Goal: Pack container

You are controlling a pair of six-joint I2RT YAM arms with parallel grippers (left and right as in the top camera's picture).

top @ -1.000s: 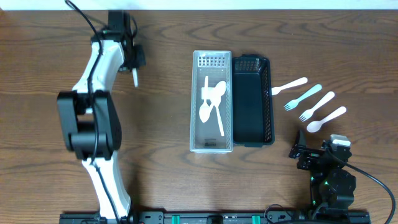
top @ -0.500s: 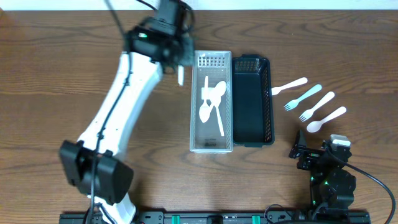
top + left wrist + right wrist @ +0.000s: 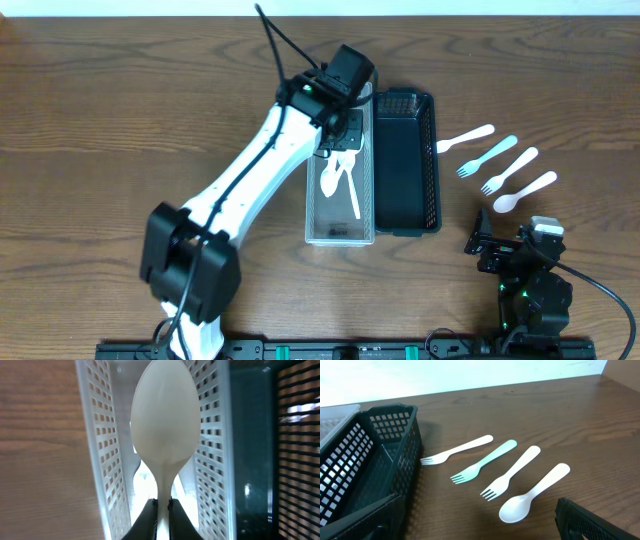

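Since a second ago the left arm has swung from the far left of the worktop point(image 3: 100, 80) across to the white container point(image 3: 309, 200), bringing a spoon point(image 3: 165, 425) with it. The left fingers point(image 3: 163, 510) are starting to open around the spoon's thin handle. Its bowl reaches out ahead of them, above the container's perforated end. Below and just behind these fingers, three white spoons point(image 3: 333, 180) lie inside the container. To the fingers' right, touching the container's long side, stands the black basket point(image 3: 405, 170).

Further right, well apart from the left fingers, four pieces lie in a slanted row on the bare wood: a white fork point(image 3: 466, 139), a teal fork point(image 3: 487, 156), a second white fork point(image 3: 509, 171) and a loose white spoon point(image 3: 525, 192). The right fingers point(image 3: 477, 520) stand wide apart and hold nothing. The row lies just ahead of them, the loose spoon nearest, and the basket's end is ahead to their left.
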